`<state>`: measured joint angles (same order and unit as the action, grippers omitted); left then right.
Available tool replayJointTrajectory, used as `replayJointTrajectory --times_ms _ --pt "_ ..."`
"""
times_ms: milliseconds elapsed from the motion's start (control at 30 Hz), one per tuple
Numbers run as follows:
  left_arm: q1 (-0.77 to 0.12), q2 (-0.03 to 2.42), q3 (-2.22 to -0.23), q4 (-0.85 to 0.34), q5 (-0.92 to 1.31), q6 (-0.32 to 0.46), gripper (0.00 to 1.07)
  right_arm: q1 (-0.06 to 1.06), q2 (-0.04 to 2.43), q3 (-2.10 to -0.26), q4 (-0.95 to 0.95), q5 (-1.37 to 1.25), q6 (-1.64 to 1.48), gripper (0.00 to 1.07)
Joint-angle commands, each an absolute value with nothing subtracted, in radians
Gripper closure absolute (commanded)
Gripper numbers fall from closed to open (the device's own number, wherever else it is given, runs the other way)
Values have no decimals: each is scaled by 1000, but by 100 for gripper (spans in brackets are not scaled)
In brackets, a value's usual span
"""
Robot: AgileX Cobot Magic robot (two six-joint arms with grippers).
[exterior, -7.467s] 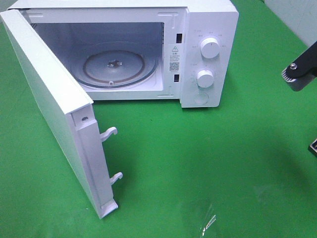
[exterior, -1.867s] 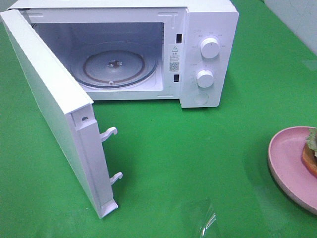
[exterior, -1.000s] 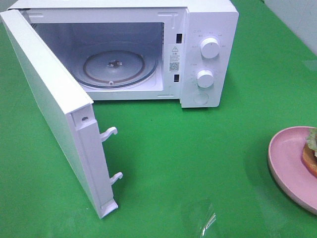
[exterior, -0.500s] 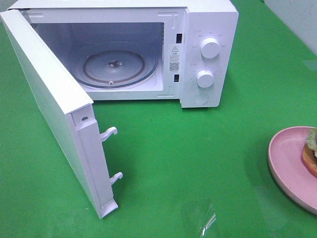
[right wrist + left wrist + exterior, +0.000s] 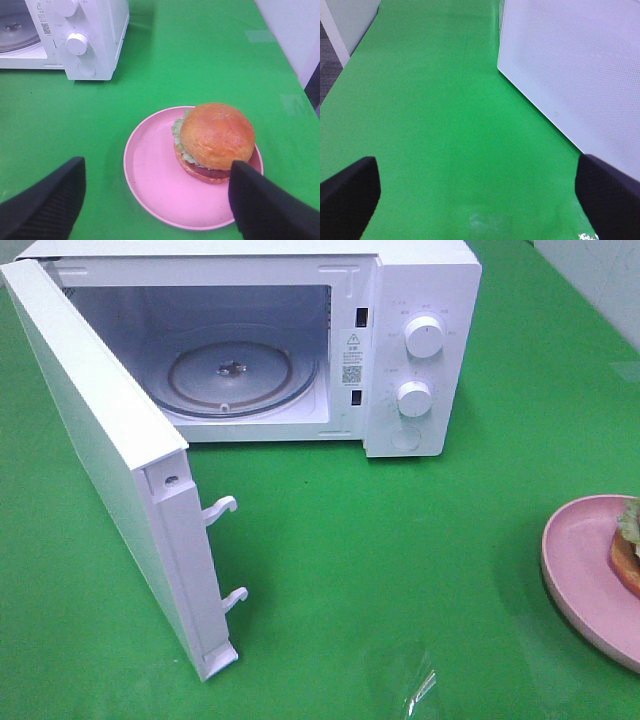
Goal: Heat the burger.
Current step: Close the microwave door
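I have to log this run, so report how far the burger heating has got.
Done: the microwave door stands wide open and the glass turntable is bare. In hand: the right gripper hangs open over the pink plate, with the burger untouched on it; the left gripper is open beside the door. Left: load the burger, shut the door, start the heating.

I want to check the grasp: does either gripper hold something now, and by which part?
Nothing is held. The right gripper is open above the plate, clear of the burger. The left gripper is open over bare table.
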<state>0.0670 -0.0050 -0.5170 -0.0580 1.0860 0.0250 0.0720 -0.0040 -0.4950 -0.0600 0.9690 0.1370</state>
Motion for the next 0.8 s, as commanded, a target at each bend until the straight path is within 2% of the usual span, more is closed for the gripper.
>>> replayJointTrajectory --times_ms 33,800 --pt "62 -10 -517 -63 1071 24 8 65 -30 -491 -58 957 121 32" --pt "62 -10 -537 -67 1046 21 8 65 -30 -491 -58 957 121 32"
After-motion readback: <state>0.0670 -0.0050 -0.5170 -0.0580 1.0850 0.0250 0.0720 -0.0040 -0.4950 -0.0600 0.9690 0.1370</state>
